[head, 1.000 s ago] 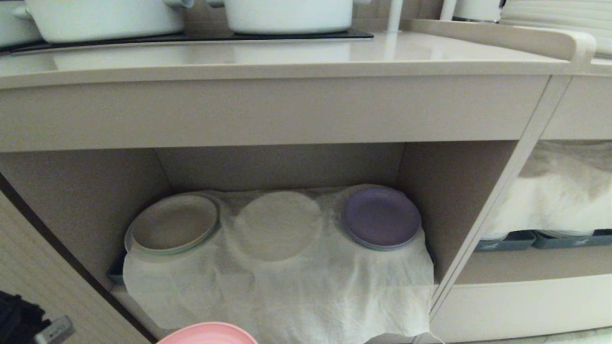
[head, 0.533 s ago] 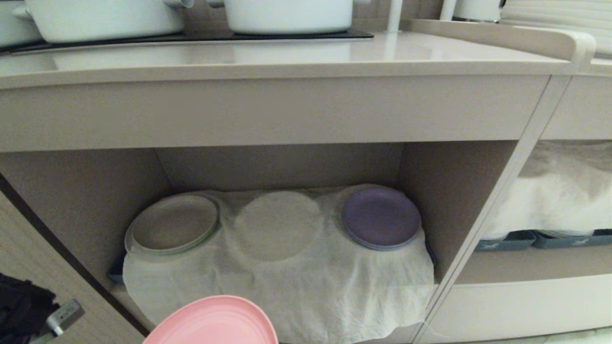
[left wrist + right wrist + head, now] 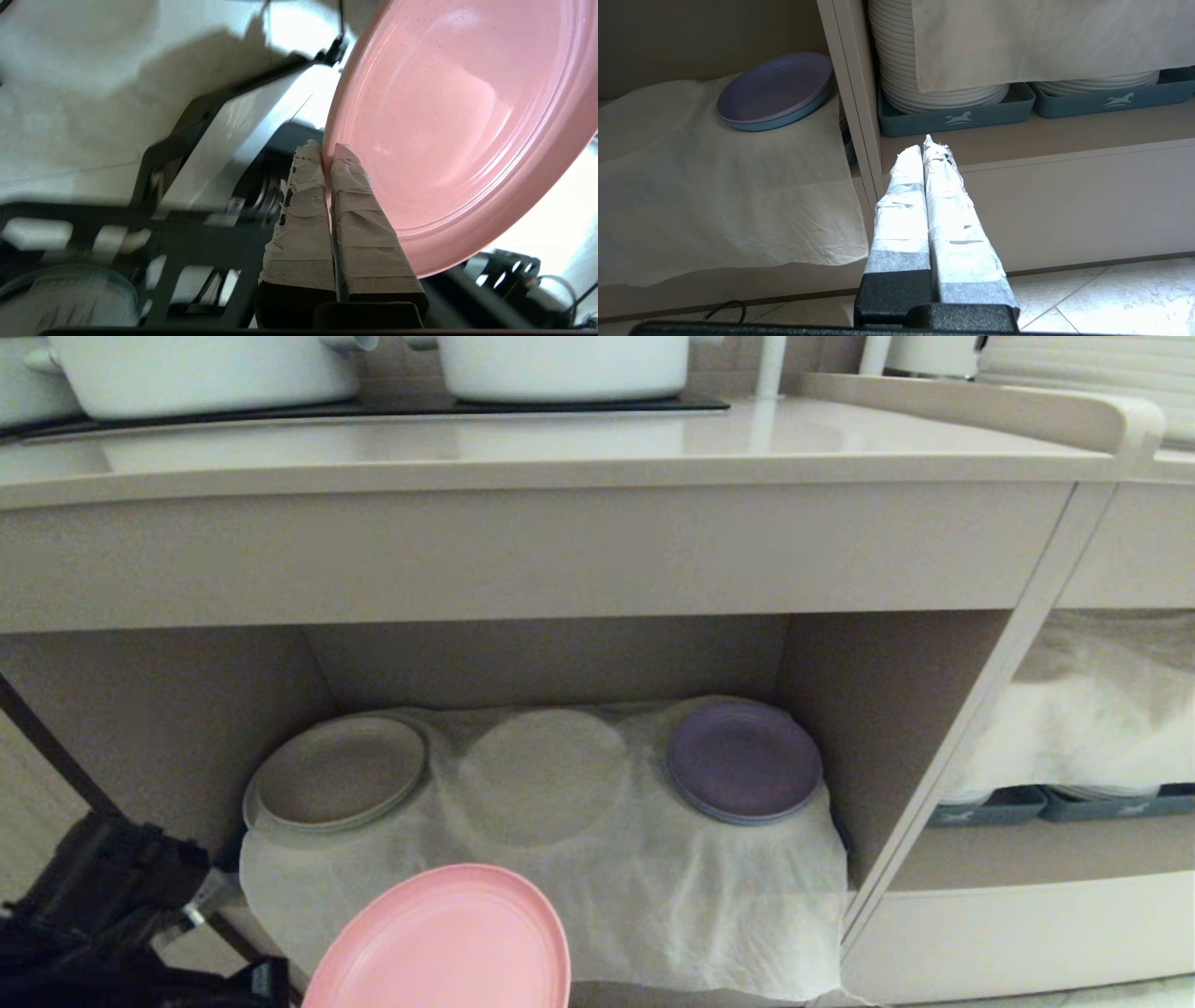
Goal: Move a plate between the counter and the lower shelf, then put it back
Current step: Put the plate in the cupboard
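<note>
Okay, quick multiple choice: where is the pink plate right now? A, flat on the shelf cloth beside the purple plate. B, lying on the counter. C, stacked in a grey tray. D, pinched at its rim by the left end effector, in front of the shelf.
D: the left end effector is shut on the pink plate at its rim.

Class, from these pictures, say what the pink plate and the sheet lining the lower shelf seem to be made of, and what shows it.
Pink plate: probably matte plastic or melamine; soft sheen, fine specks, moulded rings. Sheet: thin white cloth or non-woven fabric; it wrinkles and drapes over the lower shelf's front edge.
</note>
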